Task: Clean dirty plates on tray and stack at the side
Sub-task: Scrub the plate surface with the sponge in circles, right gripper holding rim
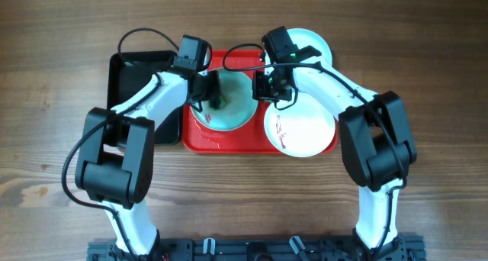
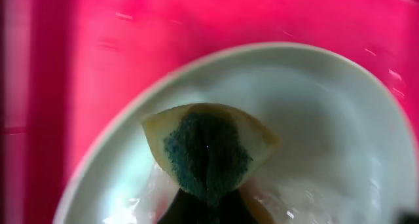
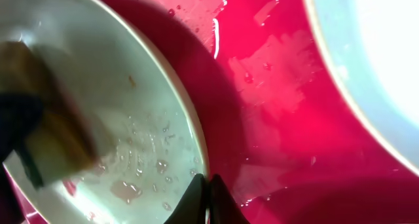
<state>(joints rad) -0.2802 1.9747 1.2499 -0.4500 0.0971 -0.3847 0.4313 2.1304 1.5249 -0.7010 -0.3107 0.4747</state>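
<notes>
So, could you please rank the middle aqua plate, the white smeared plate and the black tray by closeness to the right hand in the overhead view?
1. The middle aqua plate, on the red tray; the right hand pinches its rim.
2. The white smeared plate, close by at the tray's right end.
3. The black tray, far left.

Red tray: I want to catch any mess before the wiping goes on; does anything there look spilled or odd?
Yes. Water lies in patches and drops on the red tray between the plates, and droplets dot the aqua plate beside the sponge. The white plate carries a reddish smear, not yet cleaned. Nothing looks broken.
</notes>
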